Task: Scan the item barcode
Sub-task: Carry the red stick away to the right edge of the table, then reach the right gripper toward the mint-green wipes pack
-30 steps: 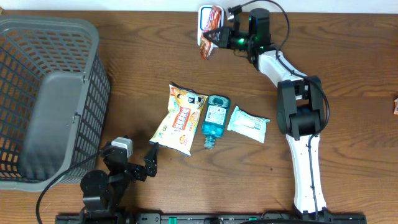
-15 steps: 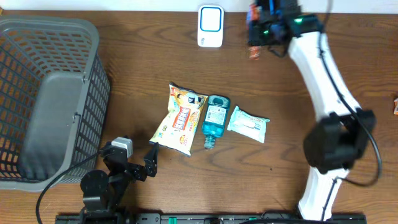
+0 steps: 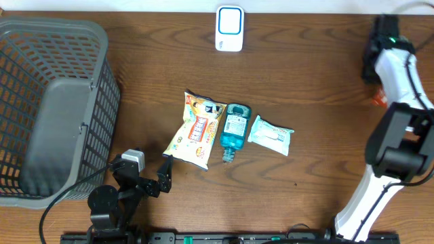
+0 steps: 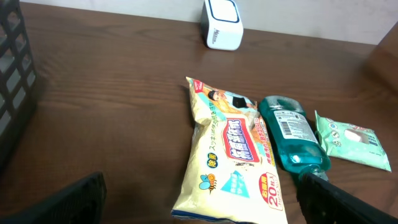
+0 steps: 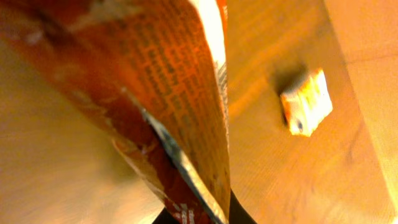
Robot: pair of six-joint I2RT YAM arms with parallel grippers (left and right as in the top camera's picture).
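Note:
My right gripper (image 5: 200,216) is shut on a red-orange snack packet (image 5: 168,93), which fills most of the right wrist view. From overhead, that gripper (image 3: 374,80) is at the far right of the table, and only an orange bit of the packet (image 3: 378,102) shows below it. The white scanner with a blue face (image 3: 229,28) stands at the back centre, well to the left of it. My left gripper (image 3: 165,177) rests open near the front left, just in front of a yellow wipes bag (image 4: 230,152), with nothing between its fingers (image 4: 333,199).
A teal bottle (image 3: 234,129) and a pale green wipes pack (image 3: 271,135) lie beside the yellow bag (image 3: 195,129) at mid table. A grey mesh basket (image 3: 102,81) takes up the left side. A small orange packet (image 5: 305,102) lies on the wood below my right gripper.
My right arm swung away from the scanner to the table's far right edge, carrying the red-orange packet. The left arm and the items at mid table stayed still.

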